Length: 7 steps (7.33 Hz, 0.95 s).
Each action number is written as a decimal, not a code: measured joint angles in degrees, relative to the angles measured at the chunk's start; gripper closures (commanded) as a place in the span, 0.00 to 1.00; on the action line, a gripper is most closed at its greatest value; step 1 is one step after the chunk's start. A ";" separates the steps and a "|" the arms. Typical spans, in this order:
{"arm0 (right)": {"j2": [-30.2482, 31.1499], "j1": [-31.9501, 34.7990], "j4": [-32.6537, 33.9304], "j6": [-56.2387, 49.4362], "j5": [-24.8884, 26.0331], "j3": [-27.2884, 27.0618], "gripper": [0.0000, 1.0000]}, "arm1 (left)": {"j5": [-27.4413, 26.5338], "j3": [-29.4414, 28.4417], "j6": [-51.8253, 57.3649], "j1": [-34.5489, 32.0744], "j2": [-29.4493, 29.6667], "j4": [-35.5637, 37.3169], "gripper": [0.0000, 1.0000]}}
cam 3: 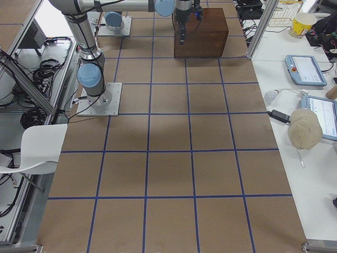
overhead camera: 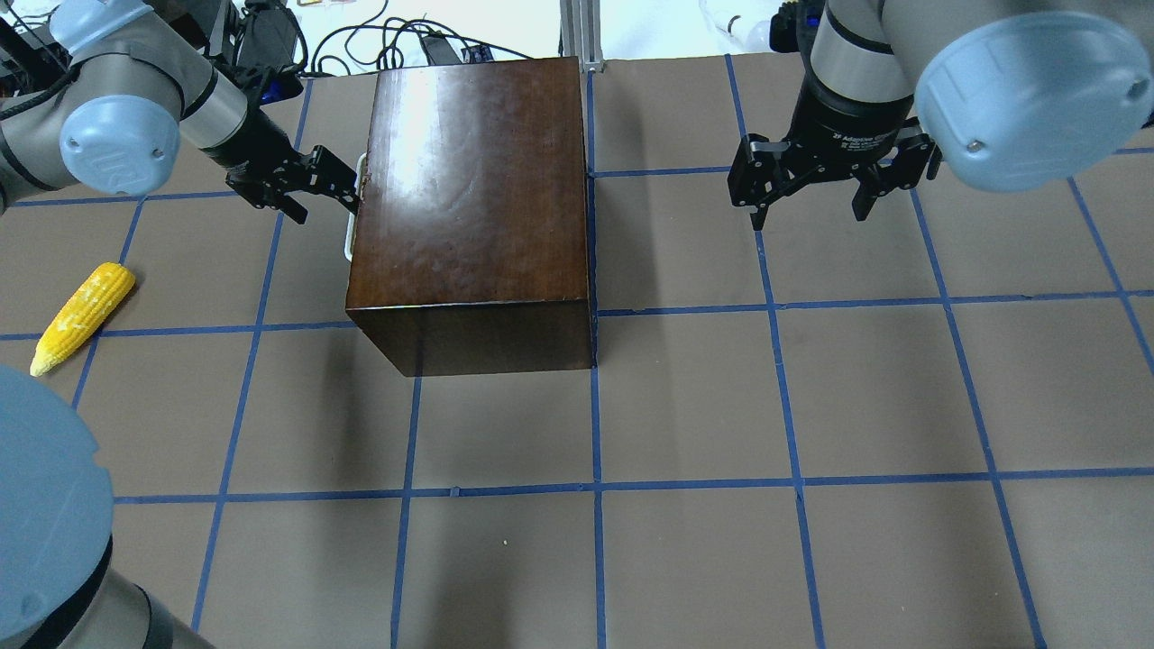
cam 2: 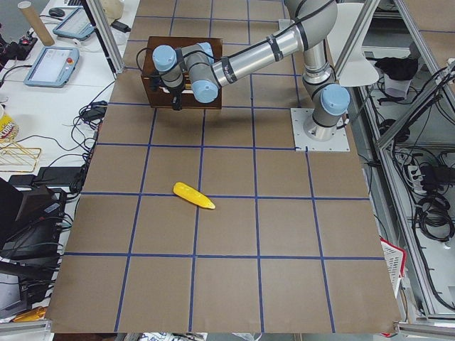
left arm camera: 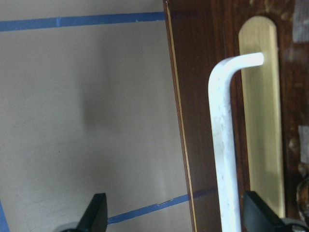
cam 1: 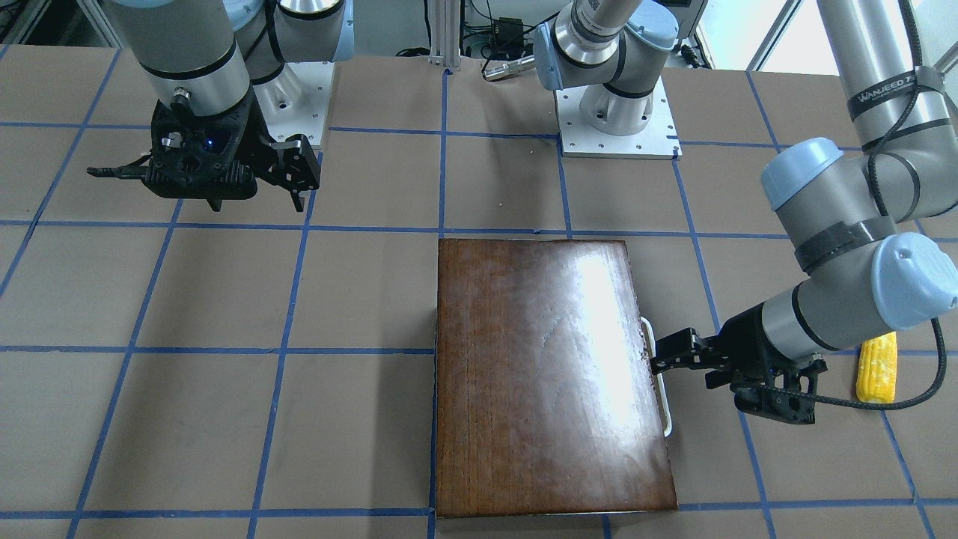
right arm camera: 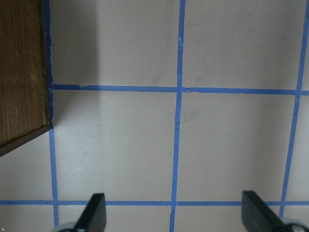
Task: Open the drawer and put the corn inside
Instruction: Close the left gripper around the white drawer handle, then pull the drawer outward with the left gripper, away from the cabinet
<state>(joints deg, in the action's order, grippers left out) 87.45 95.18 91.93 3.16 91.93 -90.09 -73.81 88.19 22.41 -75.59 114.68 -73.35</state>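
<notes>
Found the box [overhead camera: 469,189] on the table [overhead camera: 685,406], toward its far side and slightly left of centre. Saw the drawer [left arm camera: 200,96] shut in the box's left face, its handle [left arm camera: 221,145] between the fingers [left arm camera: 96,212] of the left gripper [overhead camera: 332,205]. Spotted the corn [overhead camera: 83,317] farther left, well apart, and the right gripper [overhead camera: 809,221] off to the box's right, above the table.
</notes>
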 measured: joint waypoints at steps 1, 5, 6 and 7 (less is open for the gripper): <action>0.00 0.00 0.00 0.00 0.00 0.00 0.00 | 0.03 0.03 0.00 0.00 0.19 0.08 0.00; 0.00 0.00 0.00 0.00 0.00 0.00 0.00 | 0.03 -0.08 -0.08 0.00 1.33 0.91 0.00; 0.00 0.00 0.00 0.00 0.00 0.00 0.00 | -0.02 -0.21 -0.07 0.05 1.48 1.06 0.00; 0.00 0.00 0.00 0.00 0.00 0.00 0.00 | -0.09 -0.43 -0.07 0.41 1.50 1.09 0.00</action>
<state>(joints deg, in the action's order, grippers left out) 87.45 95.19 91.93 3.16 91.93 -90.09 -73.90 87.77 22.34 -75.18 116.17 -72.26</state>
